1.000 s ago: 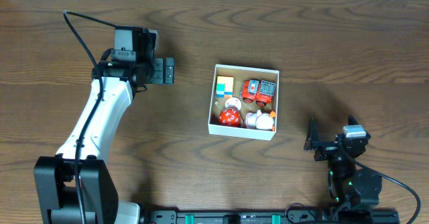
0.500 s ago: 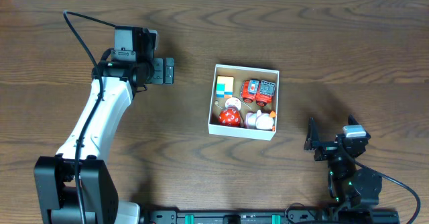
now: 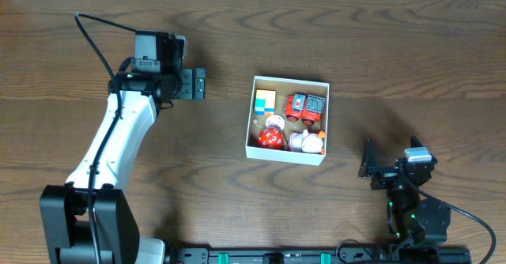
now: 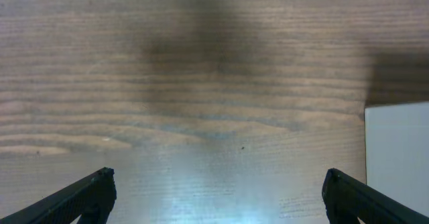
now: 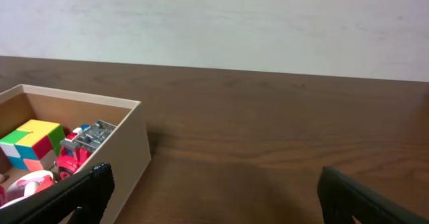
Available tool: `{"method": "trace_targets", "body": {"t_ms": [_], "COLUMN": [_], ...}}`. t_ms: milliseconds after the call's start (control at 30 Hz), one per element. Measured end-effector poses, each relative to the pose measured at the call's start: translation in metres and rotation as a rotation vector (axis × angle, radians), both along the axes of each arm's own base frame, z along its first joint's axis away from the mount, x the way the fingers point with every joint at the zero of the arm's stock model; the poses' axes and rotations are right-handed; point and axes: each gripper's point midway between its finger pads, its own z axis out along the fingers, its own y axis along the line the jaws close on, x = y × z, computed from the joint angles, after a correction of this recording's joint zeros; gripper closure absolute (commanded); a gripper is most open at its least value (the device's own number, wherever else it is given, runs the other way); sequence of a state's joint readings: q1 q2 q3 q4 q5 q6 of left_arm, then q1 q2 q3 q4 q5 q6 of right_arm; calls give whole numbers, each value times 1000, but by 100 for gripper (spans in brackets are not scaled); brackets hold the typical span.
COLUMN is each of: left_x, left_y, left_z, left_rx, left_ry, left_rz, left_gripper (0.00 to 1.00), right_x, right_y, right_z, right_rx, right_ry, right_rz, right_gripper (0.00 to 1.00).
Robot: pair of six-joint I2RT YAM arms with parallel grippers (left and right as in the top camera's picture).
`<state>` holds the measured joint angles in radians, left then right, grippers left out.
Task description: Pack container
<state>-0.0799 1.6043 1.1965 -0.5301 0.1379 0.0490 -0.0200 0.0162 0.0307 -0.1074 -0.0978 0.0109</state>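
The container (image 3: pixel 286 157) is a square white cardboard box with a tan inside, at the table's middle. It holds a colour cube (image 3: pixel 265 102), a red toy vehicle (image 3: pixel 304 107), a red ball (image 3: pixel 270 138) and a white toy (image 3: pixel 304 142). My left gripper (image 3: pixel 200 83) is open and empty, left of the box, over bare wood; its view shows the box's white wall (image 4: pixel 399 157) at the right. My right gripper (image 3: pixel 366 163) is open and empty, right of and nearer than the box. Its view shows the box (image 5: pixel 131 150) with the cube (image 5: pixel 32 143) at the left.
The dark wooden table (image 3: pixel 237 185) spreads on all sides of the box. A pale wall (image 5: pixel 214 23) rises behind the table's far edge. The left arm's black cable (image 3: pixel 95 43) loops over the far left of the table.
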Motion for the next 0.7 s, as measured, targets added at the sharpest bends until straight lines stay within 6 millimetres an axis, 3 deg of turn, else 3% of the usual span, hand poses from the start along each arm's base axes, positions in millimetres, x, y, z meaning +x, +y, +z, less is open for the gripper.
{"method": "trace_targets", "body": {"t_ms": [133,333,367,500,600,700], "left_x": [-16,-55,-69,-122,-168,-218], "left_y": [1,5,6,10,16,23], "left_z": [35,151,177,245,285,309], "left_rx": [-4,-28,-34,-53,-60,-63], "left_ry": [-56,-374,-455,-686,-854,-985], "left_rz": [0,2,2,2,11,26], "left_gripper": [2,2,2,2,2,2], "right_x": [0,0,0,0,0,0], "right_y": [0,0,0,0,0,0], "right_z": [0,0,0,0,0,0], "right_rx": [0,0,0,0,0,0], "right_ry": [-1,-2,-2,-2,-2,-2], "right_rz": [0,0,0,0,0,0], "right_gripper": [1,1,1,1,1,1]}}
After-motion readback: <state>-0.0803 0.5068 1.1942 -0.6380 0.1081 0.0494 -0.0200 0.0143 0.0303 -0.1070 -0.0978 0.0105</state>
